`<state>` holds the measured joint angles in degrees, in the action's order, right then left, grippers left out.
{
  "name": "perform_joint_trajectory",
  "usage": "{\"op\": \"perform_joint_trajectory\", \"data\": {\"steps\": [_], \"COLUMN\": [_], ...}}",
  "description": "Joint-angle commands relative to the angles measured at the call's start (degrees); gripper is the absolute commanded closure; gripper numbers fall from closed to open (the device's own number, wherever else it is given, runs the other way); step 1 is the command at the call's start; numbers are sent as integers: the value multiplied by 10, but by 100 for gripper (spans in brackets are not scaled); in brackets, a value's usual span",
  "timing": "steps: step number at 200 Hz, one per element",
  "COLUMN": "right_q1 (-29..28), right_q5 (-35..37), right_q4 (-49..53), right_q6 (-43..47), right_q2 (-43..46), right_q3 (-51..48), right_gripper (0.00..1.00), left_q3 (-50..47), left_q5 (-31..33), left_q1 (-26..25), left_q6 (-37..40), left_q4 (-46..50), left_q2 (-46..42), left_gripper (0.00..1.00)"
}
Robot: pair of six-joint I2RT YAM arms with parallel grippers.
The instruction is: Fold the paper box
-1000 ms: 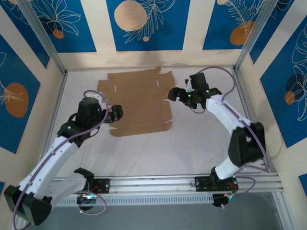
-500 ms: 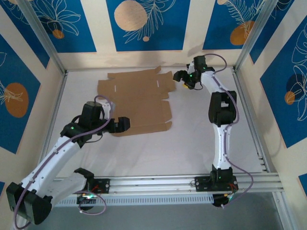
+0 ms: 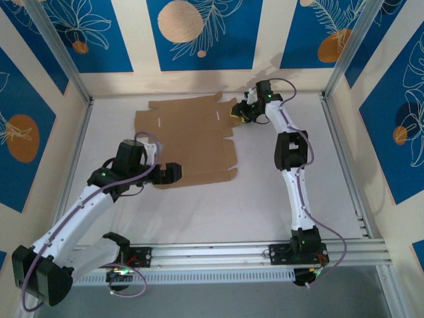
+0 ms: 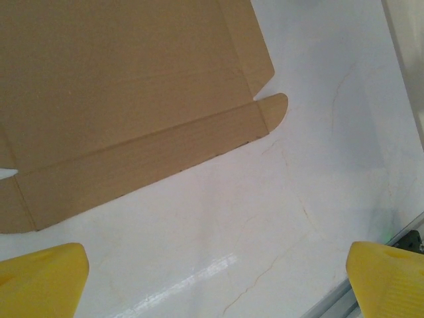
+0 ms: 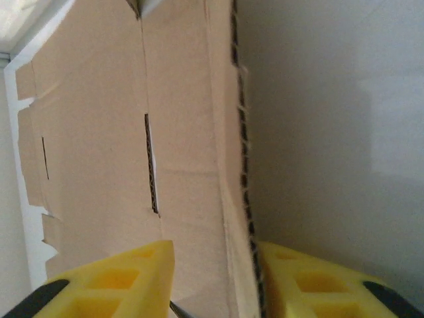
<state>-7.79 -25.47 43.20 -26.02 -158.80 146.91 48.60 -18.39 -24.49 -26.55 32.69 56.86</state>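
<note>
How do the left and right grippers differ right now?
Left gripper stands wide open; right gripper has narrower jaws. Left hangs over bare table beside the paper box, by its near edge, touching nothing; right straddles its edge at the far right corner, firm grip unclear. Both have yellow fingers.

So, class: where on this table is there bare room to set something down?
Free: the wide table stretch between the paper box and the front rail; also right of the right arm. Crowded: the box's far right corner at the right end effector, and its near edge by the left end effector.
</note>
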Motion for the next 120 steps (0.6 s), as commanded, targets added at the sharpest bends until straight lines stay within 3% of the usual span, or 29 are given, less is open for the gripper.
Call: {"op": "perform_joint_trajectory", "data": {"steps": [1, 21, 42, 63, 89, 105, 120], "right_q1": [-11, -14, -4, 1, -11, -10, -2], "right_q5": [-15, 16, 23, 18, 66, 70, 76], "right_q4": [30, 35, -33, -87, -153, -235, -332], "right_q6": [17, 36, 30, 31, 54, 60, 68], "right_q2": [-3, 35, 122, 204, 323, 396, 458], "right_q3": [-6, -57, -191, -313, -482, -598, -703], "right_gripper": [72, 90, 99, 100, 100, 100, 100], "left_q3": [22, 30, 46, 65, 79, 95, 112], "left_q5": [13, 30, 64, 93, 121, 137, 114], "left_q1": [-3, -3, -3, -3, -2, 1, 5], "left_q6": [11, 3, 0, 2, 14, 4, -11], "left_q4": [10, 7, 15, 25, 28, 35, 22], "left_q2": [-2, -6, -24, -42, -42, -18, 15], "left_gripper": [0, 0, 0, 0, 0, 0, 0]}}
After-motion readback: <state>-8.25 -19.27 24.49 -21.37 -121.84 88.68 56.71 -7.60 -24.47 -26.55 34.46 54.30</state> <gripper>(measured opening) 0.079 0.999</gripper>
